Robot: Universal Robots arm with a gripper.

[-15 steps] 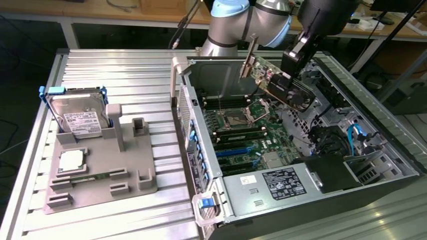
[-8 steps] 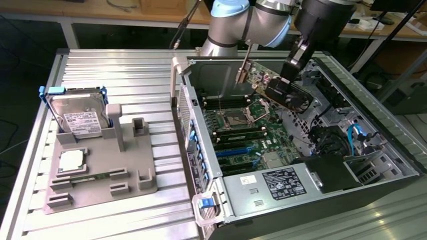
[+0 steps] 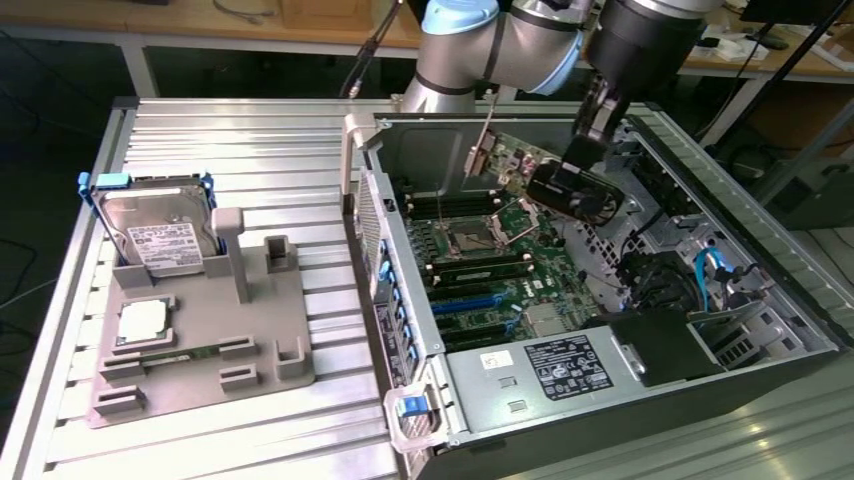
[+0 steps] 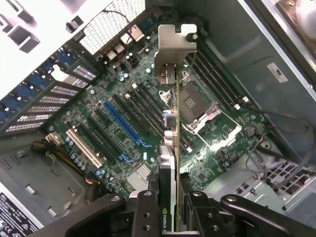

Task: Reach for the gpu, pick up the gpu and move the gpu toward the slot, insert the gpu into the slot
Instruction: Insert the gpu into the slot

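My gripper [image 3: 583, 160] is shut on the gpu [image 3: 567, 190], a thin dark card that hangs inside the open computer case, above the green motherboard [image 3: 514, 265]. In the wrist view the gpu [image 4: 170, 148] shows edge-on, with its silvery end bracket [image 4: 175, 42] at the far end and my gripper [image 4: 173, 217] clamped on either side of it. The slot [image 4: 126, 126] is a long bright blue strip on the board, off to one side of the card and apart from it. In the exterior view the slot [image 3: 467, 300] lies nearer the case rear than the card.
The square silver processor socket [image 4: 197, 106] sits under the card, with black memory strips [image 4: 217, 79] beside it. The case wall [image 3: 387, 250] borders the board. Outside, a grey fixture [image 3: 254, 350] holds a hard drive [image 3: 160, 235] and a processor chip [image 3: 144, 322]. Blue cables [image 3: 707, 265] run inside the case.
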